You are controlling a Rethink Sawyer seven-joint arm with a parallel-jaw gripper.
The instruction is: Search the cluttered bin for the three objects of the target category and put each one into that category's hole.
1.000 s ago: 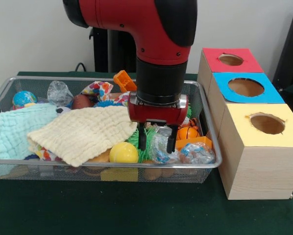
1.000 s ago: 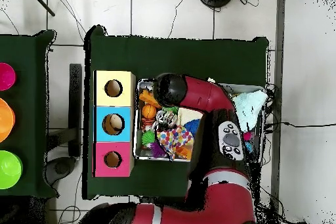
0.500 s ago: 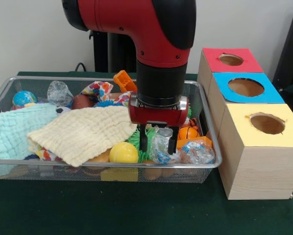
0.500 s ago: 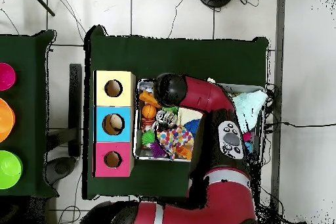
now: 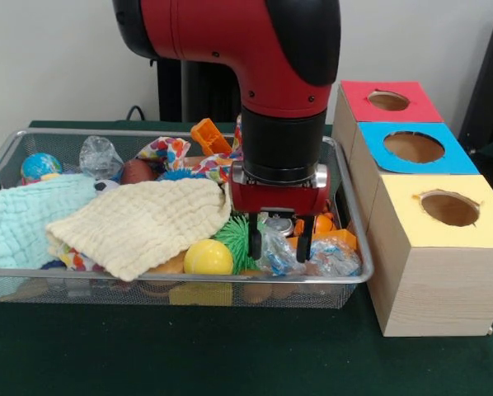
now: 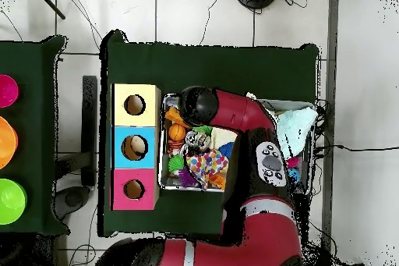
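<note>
The wire mesh bin (image 5: pixel 189 277) holds a heap of toys and cloths; it also shows in the overhead view (image 6: pixel 162 161). My gripper (image 5: pixel 279 245) hangs low in the bin's right front corner, open. Its two fingers (image 5: pixel 255 242) stand either side of a wad of clear plastic film (image 5: pixel 276 249). A second wad (image 5: pixel 333 257) lies just to its right against the rim. A third wad (image 5: pixel 100 155) lies at the back left. The blue-faced box's hole (image 5: pixel 414 147) is right of the bin, and shows in the overhead view (image 6: pixel 134 147). There the arm hides the gripper.
A cream cloth (image 5: pixel 139 223) and a pale green cloth (image 5: pixel 24 219) cover the bin's left half. A yellow ball (image 5: pixel 208 257), a spiky green ball (image 5: pixel 234 233) and an orange ball (image 5: pixel 322 223) crowd the gripper. Red-faced (image 5: pixel 388 101) and yellow-faced (image 5: pixel 448 208) boxes flank the blue one.
My gripper has shifted a little to the right in the bin, staying low over the plastic wad. Its finger spacing looks the same.
</note>
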